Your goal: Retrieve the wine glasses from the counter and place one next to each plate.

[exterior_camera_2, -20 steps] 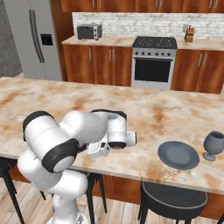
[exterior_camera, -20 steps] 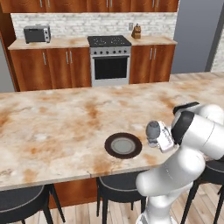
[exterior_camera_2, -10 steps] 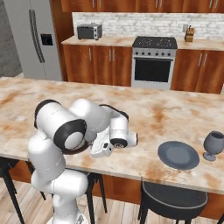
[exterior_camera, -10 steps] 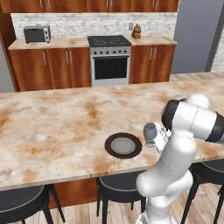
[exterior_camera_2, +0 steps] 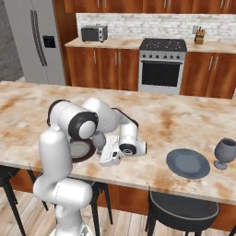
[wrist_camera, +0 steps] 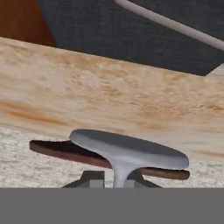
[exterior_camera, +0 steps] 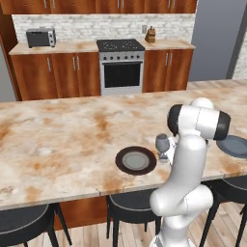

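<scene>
The gripper [exterior_camera_2: 102, 156] is pinched narrow around the stem of a wine glass [exterior_camera: 162, 144], which stands upright with its foot on the island top [exterior_camera: 62, 144], just beside the brown-rimmed plate [exterior_camera: 136, 160] on its right as the left base view shows it. In the hand view the glass's round foot [wrist_camera: 129, 151] sits close to the lens with the plate's rim [wrist_camera: 57, 150] behind it, so the grip low on the stem looks chosen to set the glass down level. That looks like 1 setting served, pending release. Further along, the second plate [exterior_camera_2: 188, 163] has the wider glass [exterior_camera_2: 226, 152] near it. Beyond stand the stove [exterior_camera: 122, 70] and toaster oven [exterior_camera: 40, 37].
</scene>
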